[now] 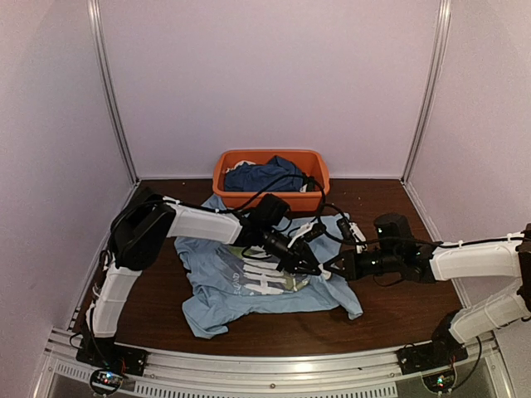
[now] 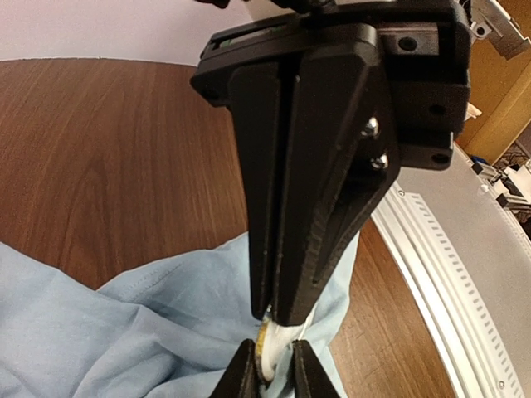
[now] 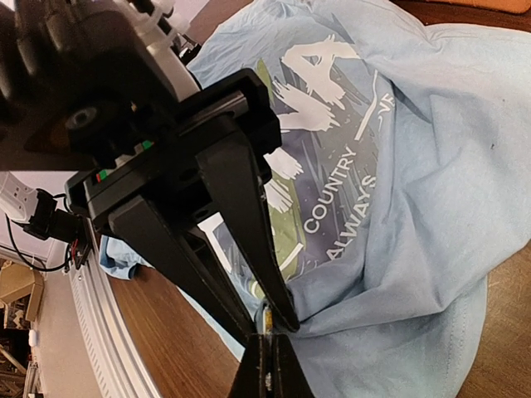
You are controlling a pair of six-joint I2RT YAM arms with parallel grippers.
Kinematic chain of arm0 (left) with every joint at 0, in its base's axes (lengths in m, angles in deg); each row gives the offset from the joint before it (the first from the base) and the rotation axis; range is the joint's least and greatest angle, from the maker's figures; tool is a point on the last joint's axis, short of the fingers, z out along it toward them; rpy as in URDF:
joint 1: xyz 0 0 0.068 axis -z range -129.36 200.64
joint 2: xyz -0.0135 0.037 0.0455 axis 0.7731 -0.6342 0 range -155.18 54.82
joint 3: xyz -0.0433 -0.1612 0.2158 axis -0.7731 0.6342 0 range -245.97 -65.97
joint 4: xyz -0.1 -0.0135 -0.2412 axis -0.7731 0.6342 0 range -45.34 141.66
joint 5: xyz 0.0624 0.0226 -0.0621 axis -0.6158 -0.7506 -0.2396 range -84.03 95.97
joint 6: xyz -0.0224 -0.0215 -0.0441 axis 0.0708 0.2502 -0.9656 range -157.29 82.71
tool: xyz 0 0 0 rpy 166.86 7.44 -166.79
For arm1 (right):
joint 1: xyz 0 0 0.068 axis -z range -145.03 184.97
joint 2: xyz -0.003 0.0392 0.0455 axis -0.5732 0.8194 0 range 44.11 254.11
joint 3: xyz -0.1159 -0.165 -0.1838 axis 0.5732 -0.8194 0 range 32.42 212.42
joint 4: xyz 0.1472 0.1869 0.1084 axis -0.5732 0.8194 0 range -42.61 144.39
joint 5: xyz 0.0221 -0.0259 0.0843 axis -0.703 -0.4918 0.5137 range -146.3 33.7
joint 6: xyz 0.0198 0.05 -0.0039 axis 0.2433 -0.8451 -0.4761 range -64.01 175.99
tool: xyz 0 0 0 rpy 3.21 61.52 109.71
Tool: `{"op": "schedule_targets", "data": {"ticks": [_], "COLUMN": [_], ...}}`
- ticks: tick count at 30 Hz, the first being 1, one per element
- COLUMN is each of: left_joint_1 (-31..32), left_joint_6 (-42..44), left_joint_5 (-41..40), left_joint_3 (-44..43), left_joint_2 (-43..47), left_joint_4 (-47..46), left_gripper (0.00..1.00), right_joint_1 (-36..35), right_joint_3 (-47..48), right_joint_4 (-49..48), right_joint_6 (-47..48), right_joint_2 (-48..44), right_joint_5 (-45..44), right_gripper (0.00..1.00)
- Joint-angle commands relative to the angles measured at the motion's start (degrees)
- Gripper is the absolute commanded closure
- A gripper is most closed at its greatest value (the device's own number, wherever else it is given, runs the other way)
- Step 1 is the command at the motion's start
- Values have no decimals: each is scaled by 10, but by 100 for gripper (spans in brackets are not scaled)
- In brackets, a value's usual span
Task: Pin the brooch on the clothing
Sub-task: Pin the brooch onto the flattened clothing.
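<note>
Right gripper: tips pinched the brooch edge-on, as best I could see.
Left gripper: fingers were partly open, tips touching the brooch's top.
Brooch spot: right over the clothing, at its near-right fold beside the print.
Progress: guessing mid-pinning. The brooch was at the fabric, but fastened? Couldn't tell. Clasping and letting go were left.
Far back: orange bin held a dark blue garment.

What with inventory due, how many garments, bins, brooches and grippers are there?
Garments: 2 (shirt, dark blue garment)
Bin: 1
Brooch: 1
Grippers: 2 (left gripper, right gripper)
Total: 6
</note>
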Motion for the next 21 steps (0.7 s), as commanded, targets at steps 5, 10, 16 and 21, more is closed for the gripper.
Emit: {"op": "schedule_targets", "data": {"ticks": [5,10,16,21], "left_joint_1": [-9,-26,-52,-68], "left_joint_6": [23,-23,-108,-173], "left_joint_5": [-26,-15,-16,-119], "left_joint_3": [-4,28,77,87], "left_joint_2": [-12,5,26,57], "left_joint_4": [28,-44,-136,-129], "left_gripper": [78,50,29,26], "right_joint_1": [2,3,1,-16], "right_joint_3": [17,16,30,58], "right_joint_4": [-17,-1,64,135], "right_joint_6": [-1,8,36,61], "right_joint_2": [2,-7,-18,-15], "right_joint_5": [-1,-21,-116,-252], "right_gripper": [100,100,100,100]}}
